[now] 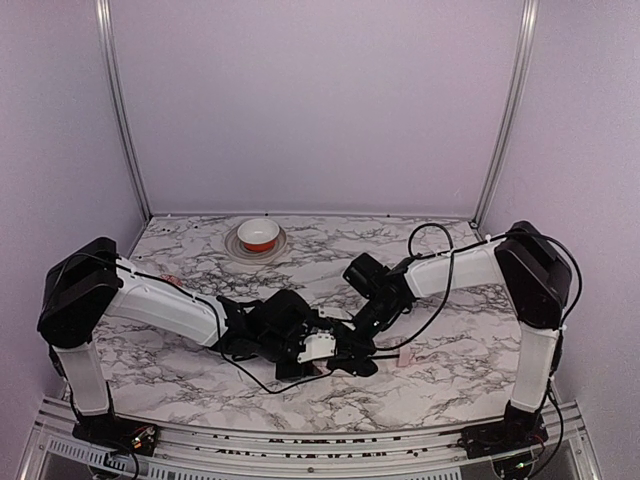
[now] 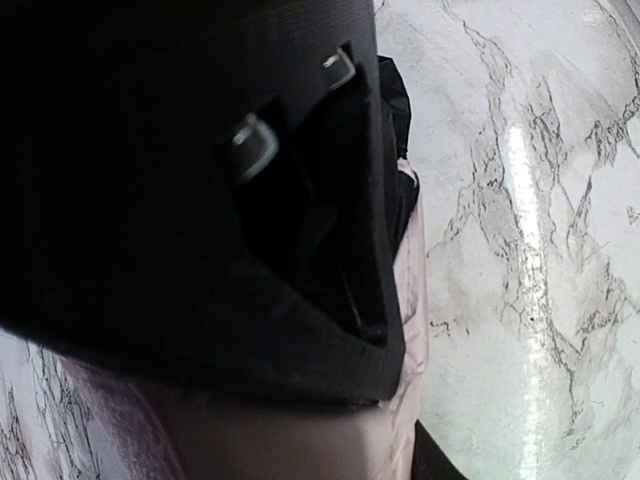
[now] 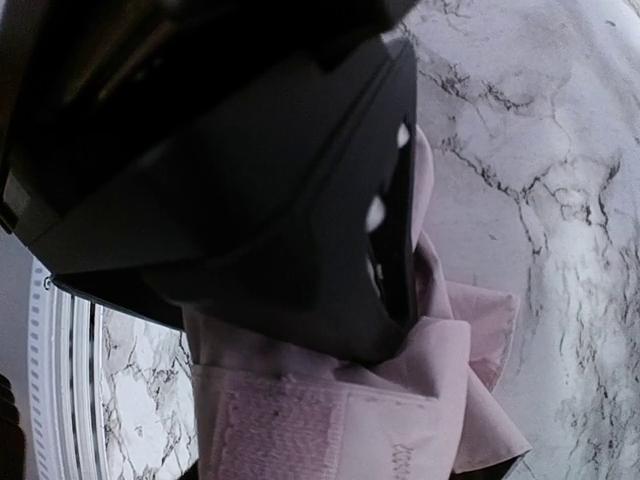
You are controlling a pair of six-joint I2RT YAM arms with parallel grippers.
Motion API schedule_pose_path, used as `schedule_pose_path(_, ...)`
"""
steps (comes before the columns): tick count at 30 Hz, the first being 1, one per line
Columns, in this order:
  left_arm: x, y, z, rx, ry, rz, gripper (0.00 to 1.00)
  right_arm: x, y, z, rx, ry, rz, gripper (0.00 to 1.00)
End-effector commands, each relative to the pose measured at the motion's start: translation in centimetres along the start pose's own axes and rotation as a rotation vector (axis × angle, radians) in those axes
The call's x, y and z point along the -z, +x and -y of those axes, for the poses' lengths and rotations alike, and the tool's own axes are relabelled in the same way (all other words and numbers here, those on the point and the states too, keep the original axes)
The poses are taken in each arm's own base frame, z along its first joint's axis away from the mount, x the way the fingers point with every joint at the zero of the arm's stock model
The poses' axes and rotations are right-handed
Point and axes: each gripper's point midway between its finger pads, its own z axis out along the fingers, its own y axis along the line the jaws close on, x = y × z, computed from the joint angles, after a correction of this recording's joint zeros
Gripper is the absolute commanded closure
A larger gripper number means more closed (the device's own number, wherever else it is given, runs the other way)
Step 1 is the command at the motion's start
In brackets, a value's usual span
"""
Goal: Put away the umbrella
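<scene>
The umbrella [image 1: 285, 318] lies mostly hidden under my grippers at the middle of the table, with a small pale pink bit [image 1: 405, 360] showing to their right. My left gripper [image 1: 300, 352] and right gripper [image 1: 347, 350] meet over it. In the left wrist view my black jaw [image 2: 150, 200] fills much of the frame above pale pink fabric [image 2: 410, 300]. In the right wrist view a pale pink strap with a fastening patch [image 3: 300, 430] stretches across where my jaws are, under my black gripper [image 3: 250, 200]. The jaw there shows over the fabric.
A red and white bowl [image 1: 258, 235] sits on a plate [image 1: 234, 246] at the back of the marble table [image 1: 450, 340]. A small pinkish thing [image 1: 170, 281] shows beside my left arm. Black cables loop near the right arm.
</scene>
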Motion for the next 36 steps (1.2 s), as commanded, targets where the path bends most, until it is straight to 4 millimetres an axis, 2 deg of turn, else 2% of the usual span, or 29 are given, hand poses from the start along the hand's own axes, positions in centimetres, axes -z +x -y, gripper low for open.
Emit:
schedule_pose_path(1, -1.2, 8.9, 4.6, 0.131, 0.182, -0.292, 0.85, 0.7, 1.6, 1.0, -0.047, 0.071, -0.055, 0.56)
schedule_pose_path(5, -1.4, 9.3, 4.5, 0.159, 0.176, -0.304, 1.00, 2.2, 0.8, 2.1, -0.059, 0.138, -0.021, 0.34)
schedule_pose_path(10, -1.6, 9.8, 4.3, 0.204, 0.174, -0.317, 1.00, 5.8, -1.4, 2.2, -0.039, 0.201, 0.072, 0.20)
schedule_pose_path(13, -1.7, 10.1, 3.6, 0.236, 0.146, -0.326, 1.00, 8.0, -2.3, 1.8, -0.025, 0.238, 0.115, 0.18)
schedule_pose_path(15, -1.8, 10.4, 2.4, 0.256, 0.081, -0.332, 1.00, 9.2, -2.7, 1.5, -0.016, 0.266, 0.132, 0.18)
schedule_pose_path(21, -1.1, 8.9, -3.0, 0.345, -0.183, -0.245, 1.00, 11.0, -3.1, 0.7, -0.015, 0.326, 0.161, 0.18)
schedule_pose_path(23, -0.3, 8.1, -5.2, 0.374, -0.281, -0.196, 1.00, 11.7, -3.5, 0.7, -0.022, 0.361, 0.194, 0.19)
schedule_pose_path(30, 3.4, 4.7, -9.3, 0.448, -0.428, -0.015, 1.00, 13.1, -5.2, -0.2, -0.012, 0.404, 0.382, 0.24)
schedule_pose_path(33, 6.1, 3.1, -11.0, 0.433, -0.506, 0.032, 1.00, 13.7, -6.0, -0.4, -0.001, 0.413, 0.429, 0.25)
schedule_pose_path(36, 9.8, 1.1, -12.6, 0.396, -0.584, 0.094, 1.00, 14.9, -7.6, -0.8, 0.029, 0.423, 0.484, 0.25)
